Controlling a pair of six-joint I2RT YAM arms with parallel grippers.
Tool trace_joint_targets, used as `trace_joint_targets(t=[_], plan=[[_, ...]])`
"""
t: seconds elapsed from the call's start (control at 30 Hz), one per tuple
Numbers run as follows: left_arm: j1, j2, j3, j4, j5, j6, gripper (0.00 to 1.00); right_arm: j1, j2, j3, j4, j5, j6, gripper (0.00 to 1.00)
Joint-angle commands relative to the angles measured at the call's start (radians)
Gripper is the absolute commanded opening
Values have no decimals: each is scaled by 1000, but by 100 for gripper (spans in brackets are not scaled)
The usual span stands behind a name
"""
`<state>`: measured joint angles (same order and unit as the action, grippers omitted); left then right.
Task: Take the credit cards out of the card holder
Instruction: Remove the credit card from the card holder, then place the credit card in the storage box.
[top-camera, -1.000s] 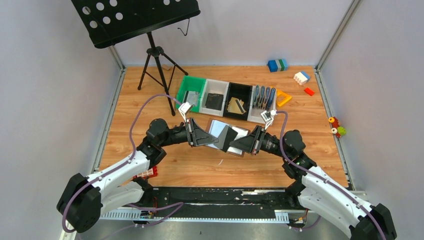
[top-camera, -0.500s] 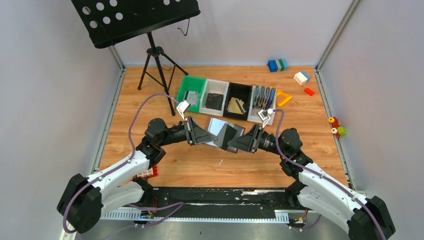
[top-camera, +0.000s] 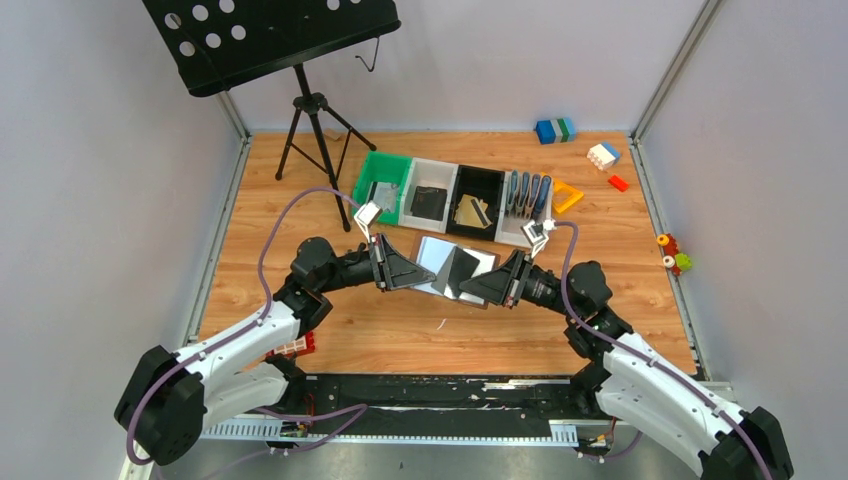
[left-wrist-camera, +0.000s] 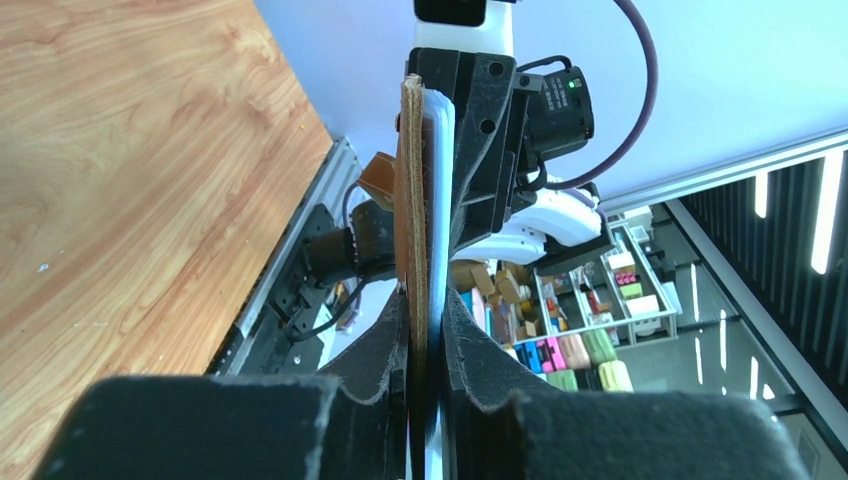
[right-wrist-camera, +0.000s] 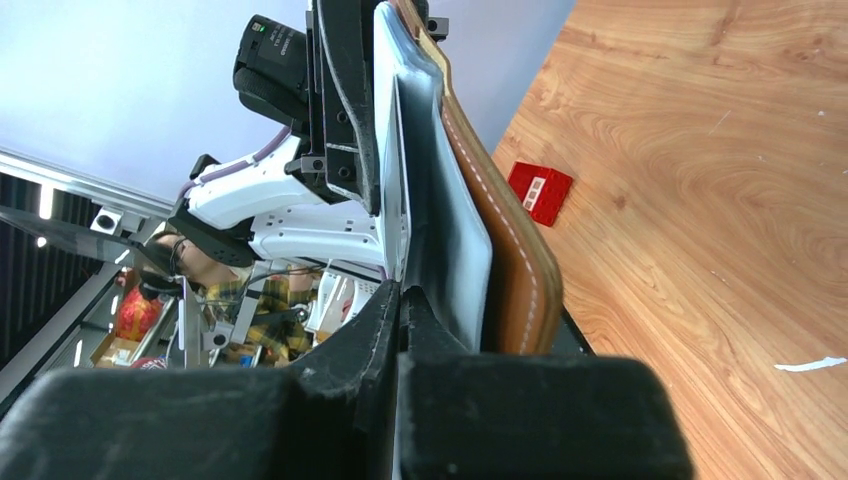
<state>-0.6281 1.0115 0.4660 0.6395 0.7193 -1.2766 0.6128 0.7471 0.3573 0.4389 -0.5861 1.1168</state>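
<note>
Over the last second the right tool (right-wrist-camera: 400, 296) pressed inward, folding the card holder (top-camera: 455, 268) into a tighter V, and it has now eased back toward the right edge, so the holder lies spread wider again. The left tool (left-wrist-camera: 425, 312) has barely shifted. The holder hangs between the two tools above the middle of the surface (top-camera: 300, 200), a little toward the far edge. The left tool is clamped on the holder's left edge, brown leather and pale lining pinched together. The right tool is closed tight on a thin inner layer at the opposite edge, with the leather cover bulging outside its fingers; whether that layer is a card or a pocket lip cannot be told. A dark panel shows between the pale linings, but no card has come clear, so the extraction looks not yet achieved. No brand, label or writing is legible on the holder.
</note>
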Motion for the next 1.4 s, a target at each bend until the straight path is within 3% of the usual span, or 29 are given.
trace_joint_targets(t=[0.0,0.17,0.37,0.47,0.8,1.37], plan=[[13,-28,14,55,20,1,0,-27,-41,-27,-107,91,-25,0],[35,-60,40,-70,10,68,0,-56,-58,-33,-178,90,-60,0],[42,-110,147,-580,-161,364,1,-70,-84,55,-416,180,-182,0],[42,-100,181,-733,-233,467,1,-71,-64,81,-465,197,-222,0],[41,-68,166,-841,-396,590,0,-70,157,325,-639,303,-472,0],[41,-45,51,-776,-483,671,0,-71,850,965,-803,415,-658,0]])
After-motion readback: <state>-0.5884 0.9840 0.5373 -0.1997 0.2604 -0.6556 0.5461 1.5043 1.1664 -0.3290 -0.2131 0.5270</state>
